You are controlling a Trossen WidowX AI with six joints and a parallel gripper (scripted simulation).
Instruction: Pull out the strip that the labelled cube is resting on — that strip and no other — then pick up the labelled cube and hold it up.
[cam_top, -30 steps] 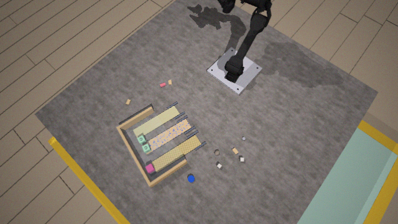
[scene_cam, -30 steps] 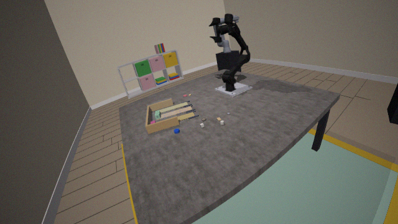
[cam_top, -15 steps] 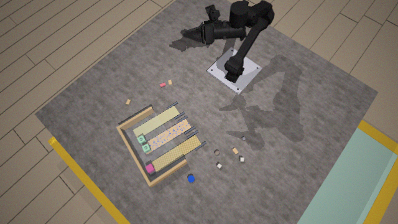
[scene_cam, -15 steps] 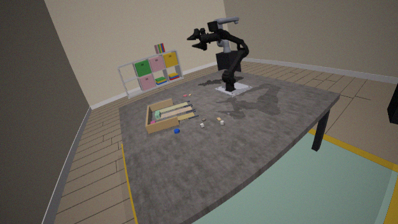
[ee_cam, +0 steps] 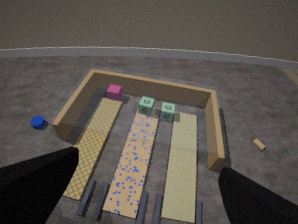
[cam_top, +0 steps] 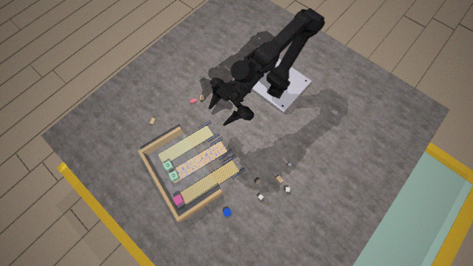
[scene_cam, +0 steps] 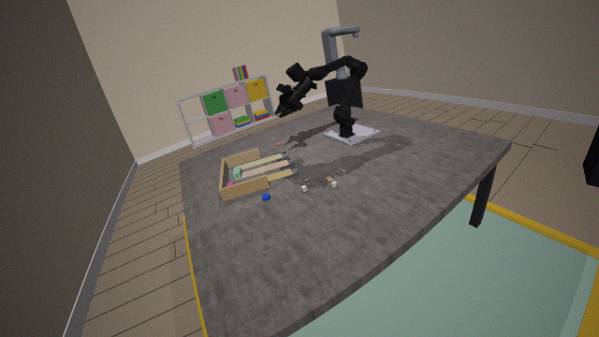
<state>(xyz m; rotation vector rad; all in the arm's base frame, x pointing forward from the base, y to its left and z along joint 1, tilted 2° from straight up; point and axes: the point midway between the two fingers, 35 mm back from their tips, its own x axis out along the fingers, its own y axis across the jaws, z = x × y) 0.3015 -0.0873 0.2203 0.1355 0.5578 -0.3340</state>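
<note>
Two green cubes with dark ring marks stand at the strips' far ends. One green cube [cam_top: 174,175] [ee_cam: 146,105] is at the end of the blue-speckled strip [cam_top: 201,159] [ee_cam: 131,167]. The other green cube [cam_top: 168,165] [ee_cam: 168,111] is by the far left corner of the plain pale-yellow strip [cam_top: 186,143] [ee_cam: 181,167], as the wrist view shows. A magenta cube [cam_top: 178,199] [ee_cam: 114,91] is at the end of the checked strip [cam_top: 212,181] [ee_cam: 95,145]. The exact contact under the cubes is unclear. My gripper [cam_top: 217,116] [ee_cam: 150,166] is open and empty, above the table before the strips' near ends.
A three-sided wooden frame [cam_top: 159,181] [scene_cam: 245,187] [ee_cam: 155,84] surrounds the cubes, open toward the arm. Short dark rails flank the strips' near ends. A blue disc [cam_top: 227,212] [scene_cam: 266,197] [ee_cam: 38,122] lies outside the frame. Several small blocks lie on the table.
</note>
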